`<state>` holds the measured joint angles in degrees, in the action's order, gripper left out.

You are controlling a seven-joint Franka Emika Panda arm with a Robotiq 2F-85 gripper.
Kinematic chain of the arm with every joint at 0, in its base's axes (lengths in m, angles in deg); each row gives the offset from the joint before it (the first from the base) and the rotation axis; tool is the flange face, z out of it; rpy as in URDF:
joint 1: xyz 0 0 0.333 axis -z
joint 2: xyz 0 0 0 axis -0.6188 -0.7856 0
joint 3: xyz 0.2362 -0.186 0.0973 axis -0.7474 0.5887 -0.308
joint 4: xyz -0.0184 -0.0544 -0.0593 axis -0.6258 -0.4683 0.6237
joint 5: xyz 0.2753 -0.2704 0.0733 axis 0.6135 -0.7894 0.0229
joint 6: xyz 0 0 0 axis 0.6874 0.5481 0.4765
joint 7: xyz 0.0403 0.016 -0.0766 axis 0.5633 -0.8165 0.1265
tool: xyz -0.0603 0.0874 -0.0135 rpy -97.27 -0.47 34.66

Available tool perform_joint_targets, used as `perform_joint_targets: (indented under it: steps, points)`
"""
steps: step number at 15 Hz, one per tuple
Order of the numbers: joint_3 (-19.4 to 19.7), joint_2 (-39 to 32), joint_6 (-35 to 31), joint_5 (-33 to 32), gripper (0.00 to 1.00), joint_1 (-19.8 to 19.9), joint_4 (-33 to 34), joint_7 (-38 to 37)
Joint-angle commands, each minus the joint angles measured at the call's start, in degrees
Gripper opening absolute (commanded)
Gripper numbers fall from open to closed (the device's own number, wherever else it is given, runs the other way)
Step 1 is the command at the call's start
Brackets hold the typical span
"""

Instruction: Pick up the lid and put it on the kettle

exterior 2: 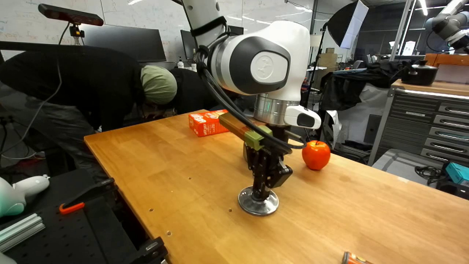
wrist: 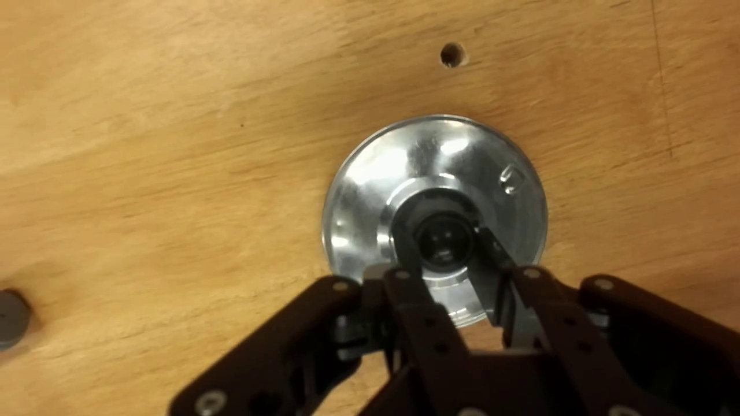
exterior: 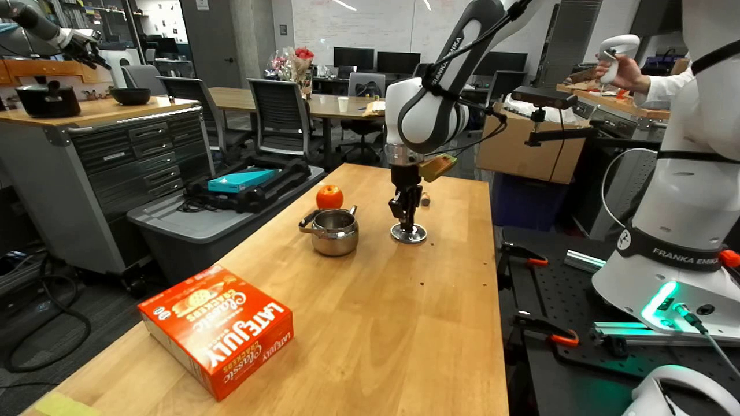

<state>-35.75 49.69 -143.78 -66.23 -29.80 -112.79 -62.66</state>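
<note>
The lid [exterior: 417, 236], a silvery disc with a dark knob, is at the table surface; it also shows in an exterior view [exterior 2: 250, 206] and in the wrist view [wrist: 370, 167]. It touches the wood. My gripper [wrist: 444, 240] points straight down over it, with a finger against each side of the knob; it shows in both exterior views [exterior: 407, 222] [exterior 2: 261, 190]. The steel kettle [exterior: 336, 240] stands upright with its top open and its handle folded to one side. In an exterior view it is mostly hidden behind my gripper [exterior 2: 245, 152].
A red-orange apple [exterior: 329, 197] [exterior 2: 316, 155] stands just beyond the kettle. An orange cracker box [exterior: 219, 329] [exterior 2: 207, 123] lies on the table [exterior: 376, 346]. A small cylinder [exterior: 425, 199] [wrist: 13, 319] lies near the lid.
</note>
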Motion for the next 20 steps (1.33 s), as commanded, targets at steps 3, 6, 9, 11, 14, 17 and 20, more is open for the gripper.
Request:
perform_joint_targets:
  steps: [3, 6, 9, 11, 14, 17, 20]
  points:
    - [1.26, 1.46, 2.3, -0.4, 0.07, -0.53, -0.11, -0.22]
    - [1.75, 2.81, 3.32, -0.76, 0.07, -0.65, -0.73, -0.36]
    - [2.84, 5.63, 4.24, -2.76, 0.07, -1.55, -2.32, -1.19]
    - [3.66, 7.97, 5.32, -5.01, 0.07, -2.29, -3.42, -2.04]
    - [4.1, 11.65, 8.18, -7.23, 0.07, -2.73, -4.73, -3.43]
    - [3.66, 15.17, 10.3, -8.62, 0.07, -2.88, -5.42, -4.22]
    - [3.05, 18.07, 12.78, -9.38, 0.07, -3.05, -5.51, -4.75]
